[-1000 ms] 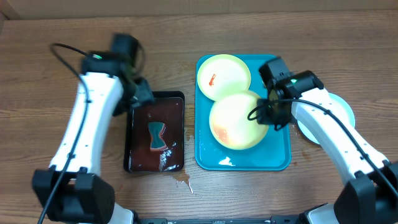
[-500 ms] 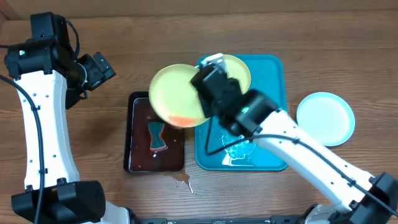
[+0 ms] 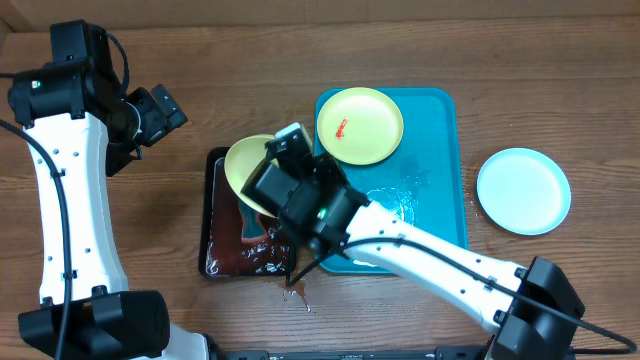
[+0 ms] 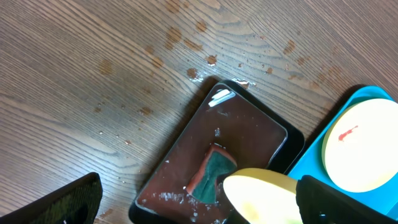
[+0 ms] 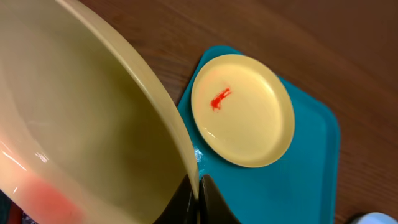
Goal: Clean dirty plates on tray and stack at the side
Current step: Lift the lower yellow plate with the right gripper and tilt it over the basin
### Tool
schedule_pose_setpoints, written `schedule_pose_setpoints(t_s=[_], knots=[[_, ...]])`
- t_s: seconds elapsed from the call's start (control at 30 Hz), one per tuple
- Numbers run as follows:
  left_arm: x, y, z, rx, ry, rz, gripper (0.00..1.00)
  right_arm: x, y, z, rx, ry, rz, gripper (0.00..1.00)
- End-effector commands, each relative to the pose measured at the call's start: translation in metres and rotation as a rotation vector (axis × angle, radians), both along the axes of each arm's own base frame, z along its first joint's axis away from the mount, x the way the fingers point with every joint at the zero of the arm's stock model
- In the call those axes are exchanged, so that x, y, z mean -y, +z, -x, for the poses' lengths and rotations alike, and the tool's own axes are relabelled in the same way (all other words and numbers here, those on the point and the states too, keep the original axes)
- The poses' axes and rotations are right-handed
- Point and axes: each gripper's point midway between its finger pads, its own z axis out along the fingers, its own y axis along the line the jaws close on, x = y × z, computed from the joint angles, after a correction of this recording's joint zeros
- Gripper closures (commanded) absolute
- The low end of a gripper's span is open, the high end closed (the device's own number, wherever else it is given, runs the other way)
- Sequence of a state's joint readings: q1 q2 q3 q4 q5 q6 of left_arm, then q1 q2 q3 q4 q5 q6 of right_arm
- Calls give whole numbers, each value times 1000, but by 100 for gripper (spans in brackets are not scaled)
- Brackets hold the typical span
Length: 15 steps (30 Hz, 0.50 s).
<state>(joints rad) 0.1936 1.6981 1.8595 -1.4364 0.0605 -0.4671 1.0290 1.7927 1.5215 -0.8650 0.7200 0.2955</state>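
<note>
We find the right tool (image 5: 198, 193) has swung the yellow plate (image 3: 245, 165) left, off the turquoise tray (image 3: 440, 200) and over the dark tray (image 3: 211, 225), pinching its rim. The left tool (image 3: 160, 108) stands wide and empty up-left of it. The sponge (image 4: 211, 174) lies between them, partly beneath the plate.

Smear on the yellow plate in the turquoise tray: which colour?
Red-orange smear; best in right wrist view.
</note>
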Motion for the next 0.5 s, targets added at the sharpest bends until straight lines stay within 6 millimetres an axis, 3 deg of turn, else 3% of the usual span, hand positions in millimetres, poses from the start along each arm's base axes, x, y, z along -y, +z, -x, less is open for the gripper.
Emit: schedule_pose_setpoints(t_s=[0.0, 0.3, 0.47], knots=[[1, 9, -1, 30, -19, -2, 0, 3, 41, 3, 173, -48, 25, 96], [1, 9, -1, 30, -19, -2, 0, -7, 76, 32, 386, -48, 119, 96], [1, 9, -1, 30, -18, -2, 0, -14, 84, 44, 438, -33, 131, 96]])
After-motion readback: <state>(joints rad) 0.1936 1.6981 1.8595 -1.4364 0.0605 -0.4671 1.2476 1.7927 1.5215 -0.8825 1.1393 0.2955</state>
